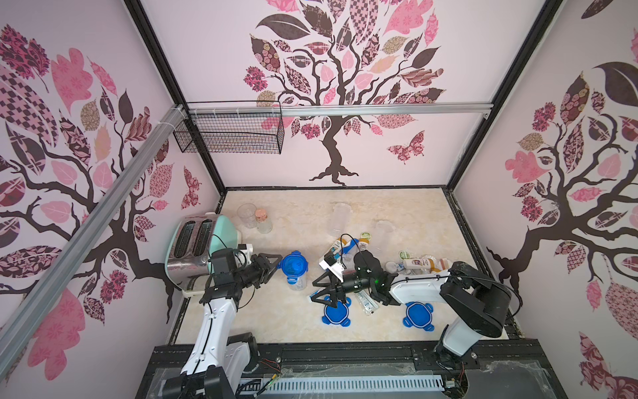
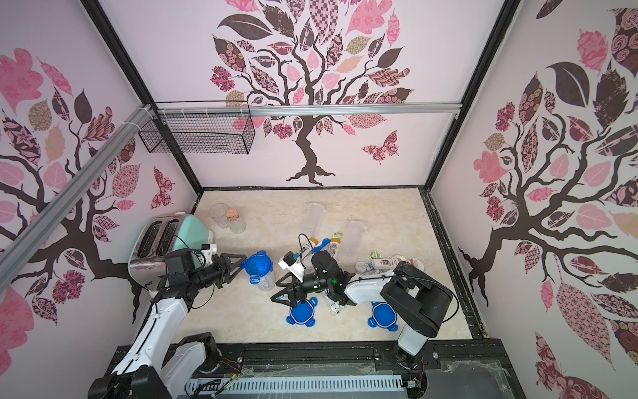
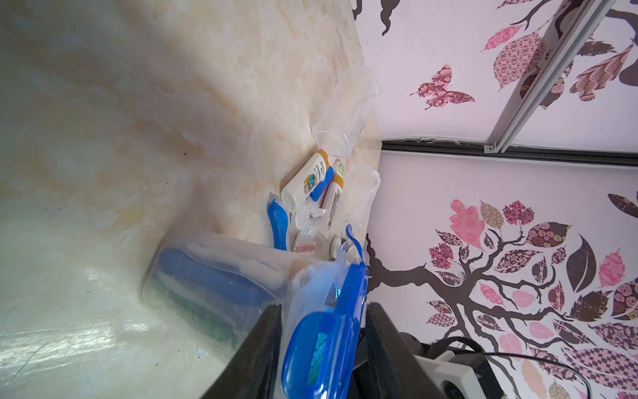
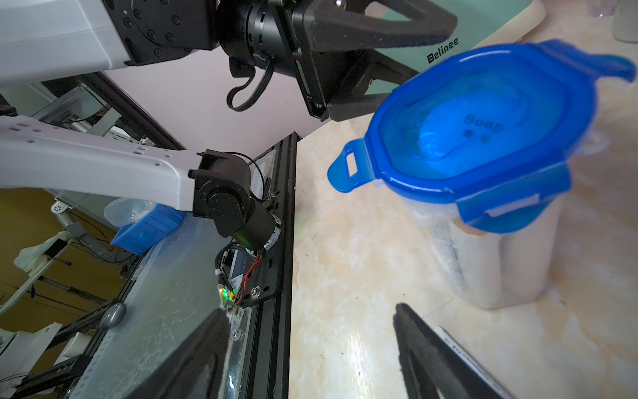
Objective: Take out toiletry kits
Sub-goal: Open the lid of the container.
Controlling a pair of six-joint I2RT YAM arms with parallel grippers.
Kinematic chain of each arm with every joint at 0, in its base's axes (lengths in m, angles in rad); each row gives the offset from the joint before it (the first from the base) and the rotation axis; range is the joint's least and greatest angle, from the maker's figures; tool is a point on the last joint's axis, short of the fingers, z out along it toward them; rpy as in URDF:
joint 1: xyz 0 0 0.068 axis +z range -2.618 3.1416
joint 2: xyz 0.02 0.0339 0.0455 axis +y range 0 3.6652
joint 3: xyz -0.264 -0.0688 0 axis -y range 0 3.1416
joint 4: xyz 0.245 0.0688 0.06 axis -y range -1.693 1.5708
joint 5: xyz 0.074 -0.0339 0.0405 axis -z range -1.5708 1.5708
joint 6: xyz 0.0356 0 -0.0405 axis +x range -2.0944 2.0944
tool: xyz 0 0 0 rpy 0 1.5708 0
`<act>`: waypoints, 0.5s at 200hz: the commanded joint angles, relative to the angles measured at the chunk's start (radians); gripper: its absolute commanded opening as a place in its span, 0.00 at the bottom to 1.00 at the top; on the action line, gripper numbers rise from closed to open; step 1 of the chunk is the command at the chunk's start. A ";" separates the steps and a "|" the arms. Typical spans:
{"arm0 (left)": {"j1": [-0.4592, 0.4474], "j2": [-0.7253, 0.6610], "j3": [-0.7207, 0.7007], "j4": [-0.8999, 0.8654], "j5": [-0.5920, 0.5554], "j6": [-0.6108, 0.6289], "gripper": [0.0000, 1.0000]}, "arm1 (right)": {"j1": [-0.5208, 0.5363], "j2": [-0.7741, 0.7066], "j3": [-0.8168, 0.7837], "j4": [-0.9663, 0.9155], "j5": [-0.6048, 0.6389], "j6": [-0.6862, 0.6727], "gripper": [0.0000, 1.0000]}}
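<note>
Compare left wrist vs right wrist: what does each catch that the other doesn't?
Left wrist only: loose bottles, a toothbrush and empty canisters lying beyond.
Right wrist only: toaster, rail, "Soap" on top of the lid, the open right gripper.
Both: lidded canister, its blue lid, left gripper at the lid, table.

Toiletry kits (image 1: 362,244) — white bottles (image 1: 418,264), blue toothbrush (image 3: 279,224), tubs (image 1: 404,255) — lie scattered on the tabletop (image 1: 276,328)
</note>
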 commanded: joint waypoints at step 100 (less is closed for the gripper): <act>-0.001 -0.026 -0.003 -0.010 -0.005 0.027 0.15 | -0.001 0.036 0.021 0.013 -0.017 0.008 0.78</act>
